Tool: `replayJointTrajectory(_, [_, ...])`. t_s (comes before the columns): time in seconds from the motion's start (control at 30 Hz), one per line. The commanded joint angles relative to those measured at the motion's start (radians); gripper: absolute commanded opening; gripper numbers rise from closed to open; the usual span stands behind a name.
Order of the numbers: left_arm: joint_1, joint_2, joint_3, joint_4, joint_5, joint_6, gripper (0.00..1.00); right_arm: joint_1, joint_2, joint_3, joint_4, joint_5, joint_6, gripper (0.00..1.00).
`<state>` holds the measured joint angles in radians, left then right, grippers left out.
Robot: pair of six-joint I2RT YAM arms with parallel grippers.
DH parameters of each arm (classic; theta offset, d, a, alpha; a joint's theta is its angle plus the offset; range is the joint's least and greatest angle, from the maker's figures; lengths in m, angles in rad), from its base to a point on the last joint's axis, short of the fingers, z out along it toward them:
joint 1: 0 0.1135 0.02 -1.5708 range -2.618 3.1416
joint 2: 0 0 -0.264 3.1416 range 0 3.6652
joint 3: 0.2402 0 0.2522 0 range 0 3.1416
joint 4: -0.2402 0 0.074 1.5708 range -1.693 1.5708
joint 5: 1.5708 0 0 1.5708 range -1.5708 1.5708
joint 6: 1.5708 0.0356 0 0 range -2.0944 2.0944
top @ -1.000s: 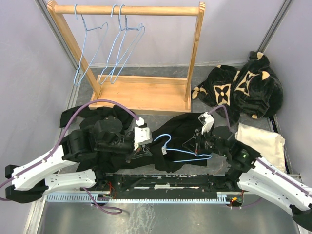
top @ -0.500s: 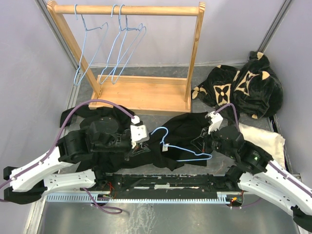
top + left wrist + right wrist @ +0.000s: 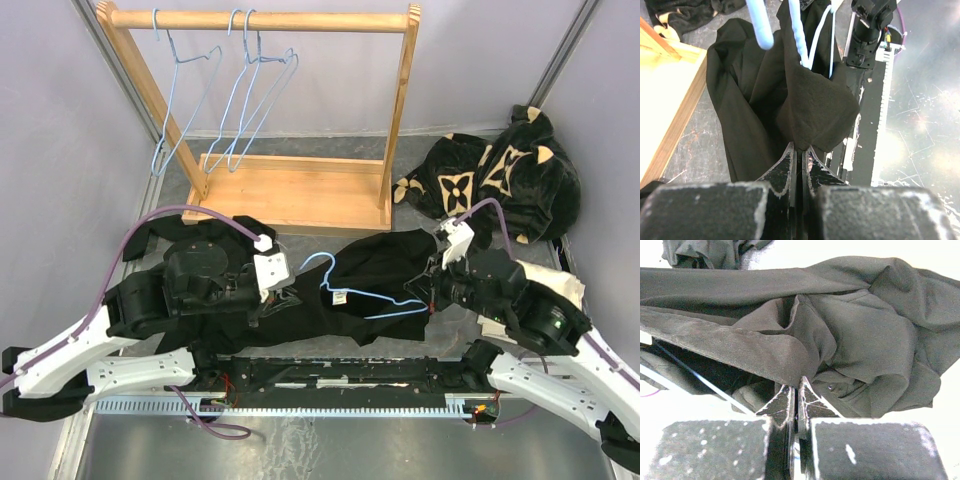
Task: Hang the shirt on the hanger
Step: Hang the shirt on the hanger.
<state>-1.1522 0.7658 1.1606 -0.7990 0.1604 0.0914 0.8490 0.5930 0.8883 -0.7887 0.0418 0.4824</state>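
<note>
The black shirt [image 3: 375, 270] hangs stretched between my two grippers above the table's near middle. A light-blue hanger [image 3: 385, 300] lies across its front, hook [image 3: 312, 262] toward the left, beside a small white tag [image 3: 338, 296]. My left gripper [image 3: 285, 292] is shut on a fold of the shirt [image 3: 810, 100], and the hanger wire [image 3: 798, 35] rises just beyond that fold. My right gripper [image 3: 432, 292] is shut on the shirt's other side [image 3: 840, 340]. A thin hanger wire [image 3: 700, 382] runs toward its jaws; whether it is pinched too I cannot tell.
A wooden rack [image 3: 290, 190] with three blue hangers [image 3: 245, 100] stands at the back left. A black plush garment with tan flowers [image 3: 490, 185] lies back right. A cream cloth [image 3: 560, 285] sits under the right arm, another black garment [image 3: 150, 240] under the left.
Both grippers have drawn apart and away from the near edge, the left to the left, the right to the right. The shirt is pulled wider between them and the hanger has shifted with it.
</note>
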Motion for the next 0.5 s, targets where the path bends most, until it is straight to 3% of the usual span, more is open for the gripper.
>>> replayJointTrajectory(0.0, [-0.003,-0.039,0.063,0.021,-0.024,-0.009,0.03,-0.008,0.027,0.135,-0.189,0.064,-0.077,0.0])
replayJointTrajectory(0.47, [-0.001,-0.058,0.059,0.024,-0.067,-0.01,0.03,-0.008,0.163,0.375,-0.44,0.169,-0.204,0.0])
